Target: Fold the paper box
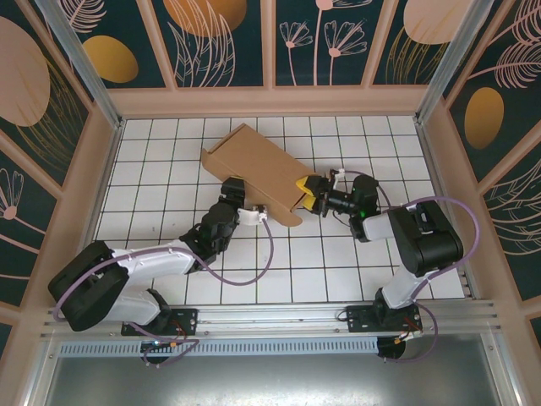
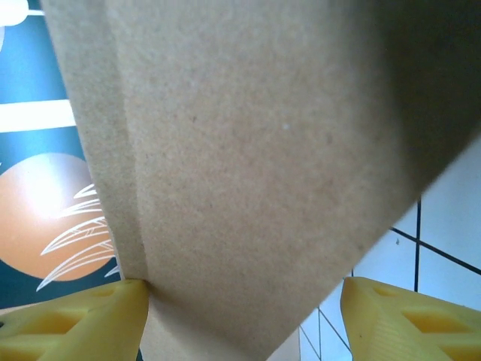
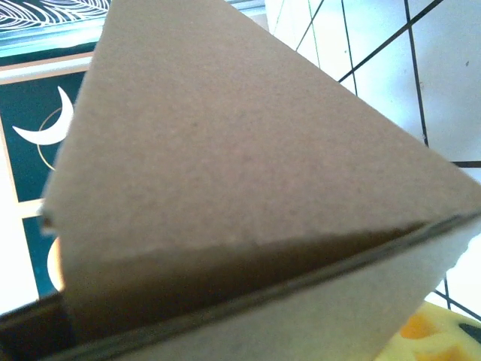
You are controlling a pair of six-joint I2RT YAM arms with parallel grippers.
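Masking right pincer (image 1: pixel 312 194): paper box (image 3: pixel 225 173)

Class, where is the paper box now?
Top view: the paper box lies mid-table, left gripper at its near edge, right gripper at its right end.

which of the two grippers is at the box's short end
The right gripper: its yellow fingers meet the paper box at its right-hand short end. The left gripper comes in at the near long edge instead.
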